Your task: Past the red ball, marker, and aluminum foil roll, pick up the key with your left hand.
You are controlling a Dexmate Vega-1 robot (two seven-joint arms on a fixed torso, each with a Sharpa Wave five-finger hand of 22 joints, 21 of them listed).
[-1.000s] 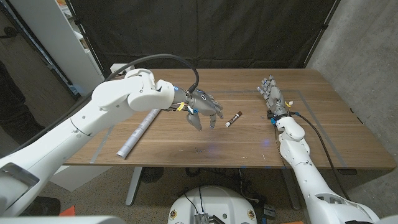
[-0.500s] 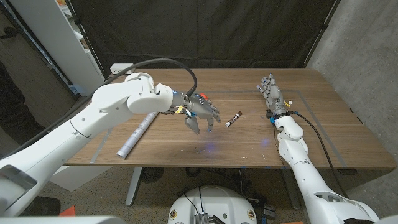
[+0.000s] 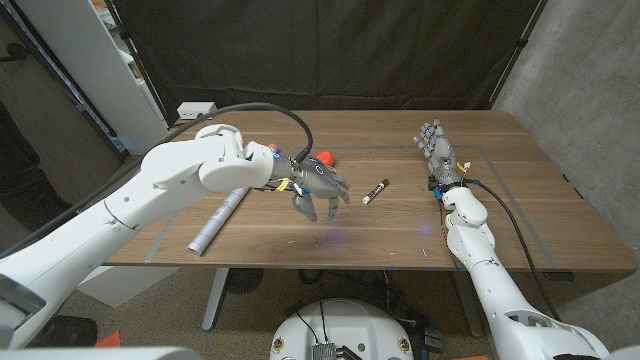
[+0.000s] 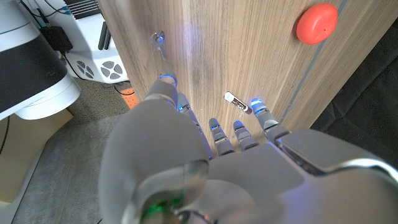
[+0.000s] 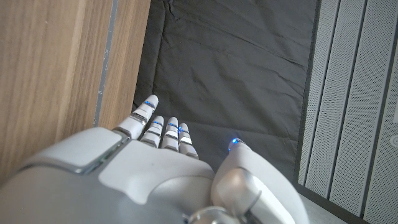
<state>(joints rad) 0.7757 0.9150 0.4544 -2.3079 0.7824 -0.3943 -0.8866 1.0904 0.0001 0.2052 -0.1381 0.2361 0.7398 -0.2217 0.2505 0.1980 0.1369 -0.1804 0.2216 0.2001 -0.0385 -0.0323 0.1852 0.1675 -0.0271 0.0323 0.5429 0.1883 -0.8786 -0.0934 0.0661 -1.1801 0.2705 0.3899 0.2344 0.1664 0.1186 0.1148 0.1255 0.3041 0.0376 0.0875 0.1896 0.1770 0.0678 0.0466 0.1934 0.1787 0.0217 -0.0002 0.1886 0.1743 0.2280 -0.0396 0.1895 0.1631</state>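
My left hand (image 3: 318, 188) hovers over the middle of the table, fingers spread and holding nothing; in the left wrist view the left hand (image 4: 205, 162) reaches out above the wood. A small silver key (image 4: 159, 42) lies beyond the fingertips near the table's front edge, and in the head view the key (image 3: 426, 229) is a faint speck at the front middle. The red ball (image 3: 325, 158) peeks out just behind the hand; the ball (image 4: 316, 22) is plain from the wrist. A dark marker (image 3: 375, 191) lies to the hand's right. The foil roll (image 3: 222, 213) lies at the left.
My right hand (image 3: 440, 158) stands at the table's right side with fingers straight and apart, holding nothing; the right hand (image 5: 155, 162) shows the same from its wrist. A black curtain hangs behind the table (image 3: 540, 190). A white shelf (image 3: 90, 60) stands at the far left.
My left hand has drifted toward the table's front edge and lowered a little, uncovering the red ball behind it. The right hand has stayed put.
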